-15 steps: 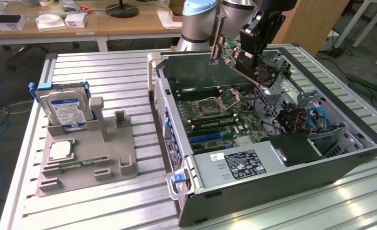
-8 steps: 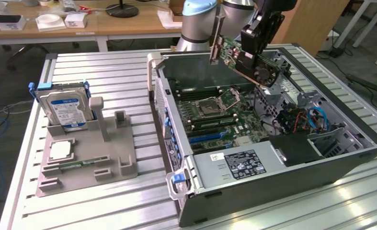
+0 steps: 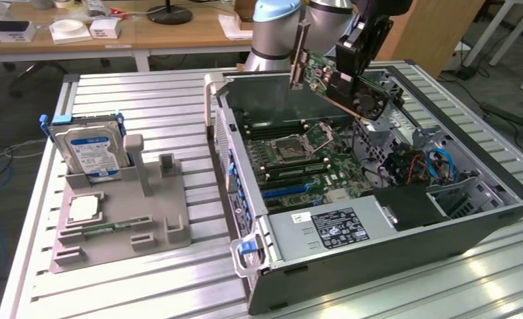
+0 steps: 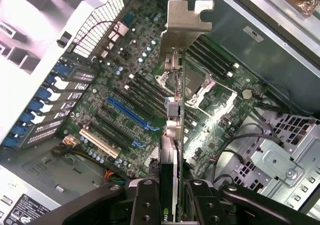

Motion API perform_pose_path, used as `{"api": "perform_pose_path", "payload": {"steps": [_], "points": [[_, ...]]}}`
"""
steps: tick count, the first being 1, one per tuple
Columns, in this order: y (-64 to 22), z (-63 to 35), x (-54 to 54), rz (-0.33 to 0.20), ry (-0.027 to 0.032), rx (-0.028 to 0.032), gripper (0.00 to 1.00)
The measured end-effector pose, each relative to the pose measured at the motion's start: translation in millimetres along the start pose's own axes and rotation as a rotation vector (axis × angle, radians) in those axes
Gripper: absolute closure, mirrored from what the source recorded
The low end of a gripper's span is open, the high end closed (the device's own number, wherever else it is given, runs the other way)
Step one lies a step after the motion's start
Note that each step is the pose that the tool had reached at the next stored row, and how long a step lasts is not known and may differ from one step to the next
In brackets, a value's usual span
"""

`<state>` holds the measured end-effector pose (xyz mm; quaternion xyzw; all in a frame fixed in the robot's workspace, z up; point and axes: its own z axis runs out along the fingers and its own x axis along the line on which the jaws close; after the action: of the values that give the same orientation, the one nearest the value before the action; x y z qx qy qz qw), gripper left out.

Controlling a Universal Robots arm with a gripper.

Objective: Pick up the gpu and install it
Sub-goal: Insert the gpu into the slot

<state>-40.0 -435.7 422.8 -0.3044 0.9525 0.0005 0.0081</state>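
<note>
The gpu [image 3: 332, 83] is a green circuit card with a black fan and a silver metal bracket. My gripper [image 3: 354, 56] is shut on it and holds it tilted in the air above the back of the open computer case [image 3: 474, 216]. In the wrist view the gpu [image 4: 175, 105] runs edge-on away from my gripper [image 4: 172, 197], its bracket at the far end, hanging over the motherboard [image 4: 125, 85]. Below it lie a blue slot [image 4: 131, 114] and a white slot [image 4: 97, 141].
A grey parts holder [image 3: 123, 219] on the exterior view's left carries a silver hard drive [image 3: 88, 149], a processor chip [image 3: 84, 207] and a small green memory stick [image 3: 102, 229]. Inside the case sit a power supply [image 3: 332, 229] and blue cables [image 3: 443, 166]. The case stands on a slatted metal table [image 3: 155, 286].
</note>
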Motion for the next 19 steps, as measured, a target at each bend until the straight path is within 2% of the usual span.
{"api": "perform_pose_path", "payload": {"steps": [19], "points": [[-0.2, 0.0, 2.8, -0.102, -0.0005, -0.0016, 0.73]]}}
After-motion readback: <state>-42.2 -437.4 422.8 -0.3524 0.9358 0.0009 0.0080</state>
